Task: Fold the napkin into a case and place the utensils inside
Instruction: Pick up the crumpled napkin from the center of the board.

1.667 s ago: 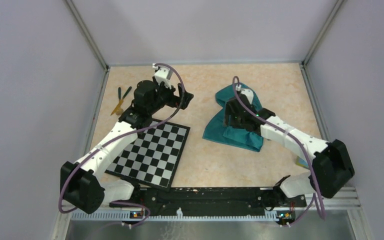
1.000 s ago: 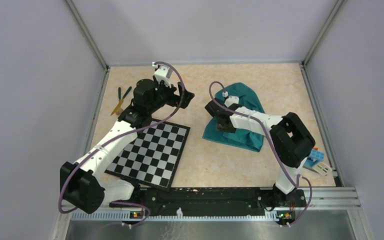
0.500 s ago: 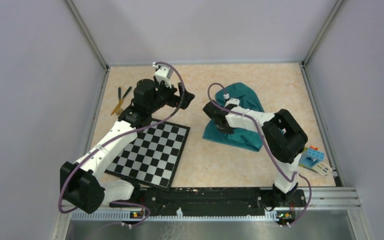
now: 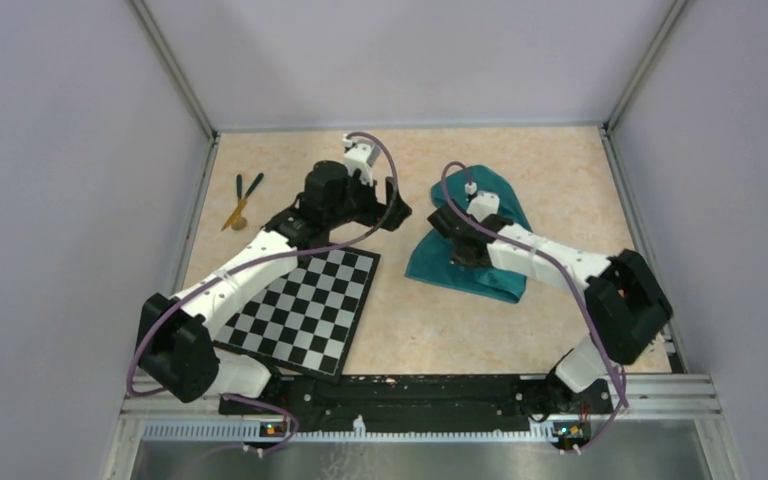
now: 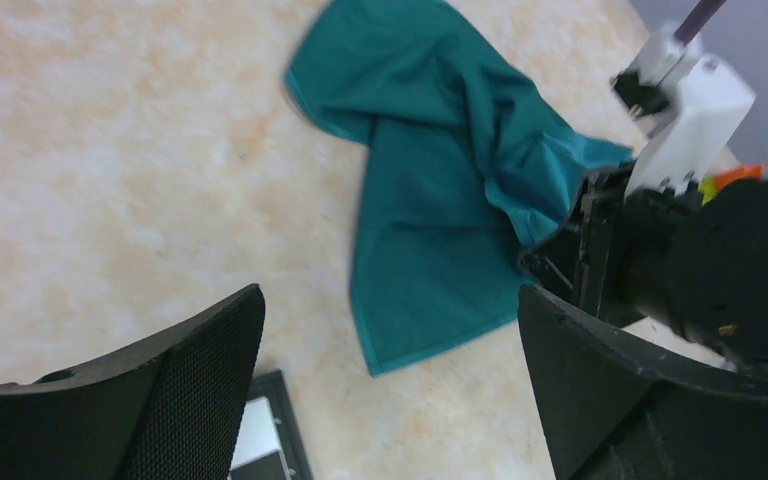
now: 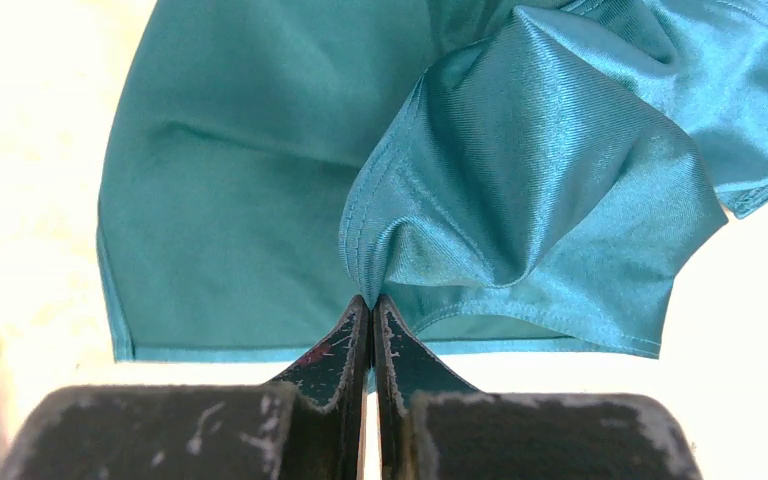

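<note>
Teal napkin point(image 6: 520, 150) fold pinched between right claw point(image 6: 372, 305) tips; left claw point(image 5: 390, 325) agape nearby

free tabletop point(image 4: 410, 325), between checkerboard point(image 4: 305, 305) and napkin point(image 4: 472, 280)

The napkin point(image 6: 520, 160) is a finely woven teal cloth with a soft satin sheen and stitched hems. The surface point(image 5: 110, 150) looks matt and mottled, like peach-coloured stone. The right gripper point(image 6: 372, 305) is matt black, scuffed and scratched pale in places. The left gripper point(image 5: 390, 300) has black pads point(image 5: 200, 370) with a fine dimpled mesh texture.
</note>
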